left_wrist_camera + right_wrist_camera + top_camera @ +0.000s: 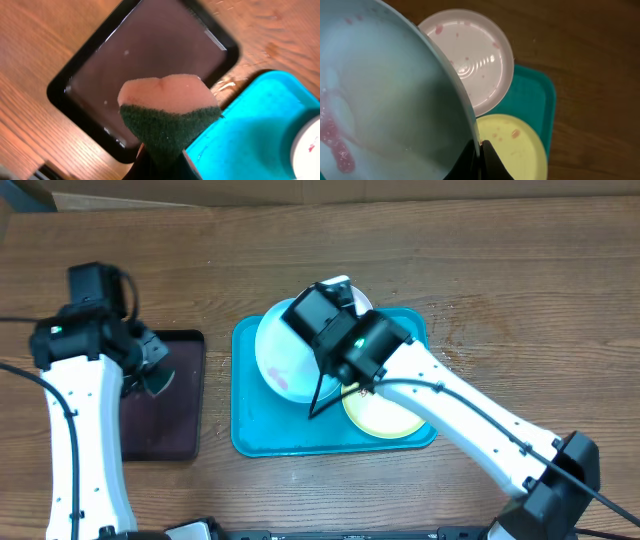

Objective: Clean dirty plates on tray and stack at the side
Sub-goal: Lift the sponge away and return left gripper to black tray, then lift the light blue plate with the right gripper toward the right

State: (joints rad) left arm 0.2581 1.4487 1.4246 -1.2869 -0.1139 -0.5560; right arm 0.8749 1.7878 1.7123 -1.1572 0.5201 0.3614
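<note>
Right claw [480, 152] pinching pale blue plate [385, 100] at its rim | left claw [161, 169] clamped on sponge [167, 107] | plate looks light, stiff, slick; rim is the hold

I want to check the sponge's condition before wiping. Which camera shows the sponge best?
The left wrist view: the sponge fills the centre, pink foam above a dark green scouring face, pinched in the left gripper. Overhead shows only a small dark green patch by that gripper. The right wrist view shows none of it.
</note>
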